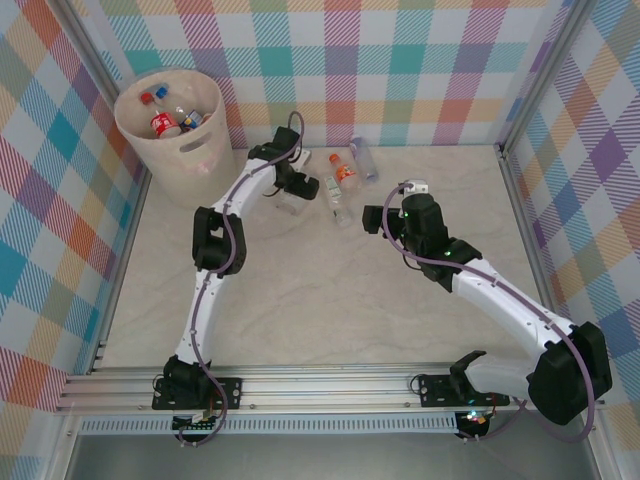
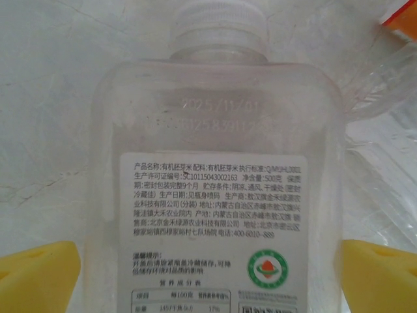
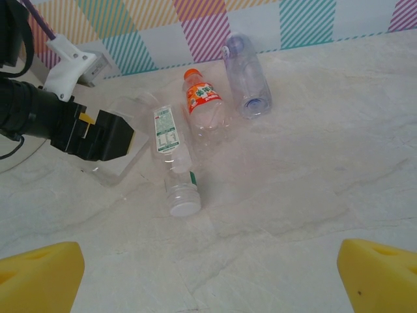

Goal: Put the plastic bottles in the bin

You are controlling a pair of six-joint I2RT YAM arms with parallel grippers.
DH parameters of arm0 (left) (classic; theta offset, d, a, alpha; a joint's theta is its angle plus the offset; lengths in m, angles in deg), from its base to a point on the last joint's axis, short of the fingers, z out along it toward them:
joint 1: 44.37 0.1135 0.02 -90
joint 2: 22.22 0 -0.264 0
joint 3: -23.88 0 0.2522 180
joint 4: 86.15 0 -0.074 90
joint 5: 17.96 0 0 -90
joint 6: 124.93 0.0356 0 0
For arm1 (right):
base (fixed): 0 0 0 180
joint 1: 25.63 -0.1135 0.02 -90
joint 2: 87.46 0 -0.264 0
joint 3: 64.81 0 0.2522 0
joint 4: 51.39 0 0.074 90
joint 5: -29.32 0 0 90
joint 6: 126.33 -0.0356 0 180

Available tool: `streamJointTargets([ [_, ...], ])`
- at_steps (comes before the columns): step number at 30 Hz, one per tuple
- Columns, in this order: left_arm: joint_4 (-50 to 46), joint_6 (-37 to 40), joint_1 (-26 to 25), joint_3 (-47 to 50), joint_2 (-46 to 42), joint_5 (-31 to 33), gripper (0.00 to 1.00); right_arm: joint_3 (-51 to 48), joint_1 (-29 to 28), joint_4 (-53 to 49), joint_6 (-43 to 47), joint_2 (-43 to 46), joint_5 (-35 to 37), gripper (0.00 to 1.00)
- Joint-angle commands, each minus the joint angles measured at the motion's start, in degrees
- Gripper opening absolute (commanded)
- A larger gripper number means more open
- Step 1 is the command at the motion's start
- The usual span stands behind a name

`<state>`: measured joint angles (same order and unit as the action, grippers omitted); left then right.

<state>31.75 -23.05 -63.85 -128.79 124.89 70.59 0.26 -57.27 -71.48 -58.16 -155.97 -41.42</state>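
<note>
Partly done: you had several plastic bottles [image 1: 163, 122] in the tall cream-white round bin [image 1: 165, 165], four left on the marbled table [image 1: 300, 300]. Left gripper [image 2: 212, 261] stood wide astride a flat clear white-capped bottle [image 2: 215, 117]; right gripper [image 3: 210, 261] hung wide and empty.

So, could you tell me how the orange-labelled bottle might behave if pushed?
The orange-labelled bottle looks empty, so probably light. Round and lying on its side, it may well roll. Its clear thin-looking wall might dent when squeezed.
</note>
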Motion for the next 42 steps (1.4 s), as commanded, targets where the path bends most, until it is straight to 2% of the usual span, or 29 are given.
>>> streamJointTargets([
  [1,-3.2,0.8,-0.3,-1.6,1.9,0.1,1.00,0.3,-0.1,-0.4,0.1,0.8,1.2,1.00],
  [13,-0.9,1.9,-0.3,5.0,-1.5,-0.6,0.83,1.2,-0.1,-0.8,-0.6,-1.1,0.5,1.00],
  [23,1.9,1.4,0.3,11.4,-7.5,-0.4,0.75,1.1,-0.1,-0.9,-0.6,-0.9,0.4,1.00],
  [25,2.7,1.1,0.3,12.9,-9.2,0.1,0.74,1.0,-0.1,-0.2,0.9,-0.7,-2.6,1.00],
  [27,3.4,0.3,0.4,14.0,-10.9,0.5,0.73,1.6,-0.2,0.6,5.2,-0.4,-10.6,1.00],
  [30,3.0,-1.0,0.4,14.7,-12.8,-0.3,0.73,2.9,-0.3,0.6,8.3,-0.7,-18.3,1.00],
  [38,12.7,-5.0,0.5,26.3,-23.8,-1.3,0.70,2.9,-0.6,4.3,8.7,-2.0,-27.3,1.00],
  [42,14.0,-5.9,0.5,28.7,-28.0,-2.1,0.70,3.8,-1.4,4.6,10.0,-3.0,-29.9,1.00],
])
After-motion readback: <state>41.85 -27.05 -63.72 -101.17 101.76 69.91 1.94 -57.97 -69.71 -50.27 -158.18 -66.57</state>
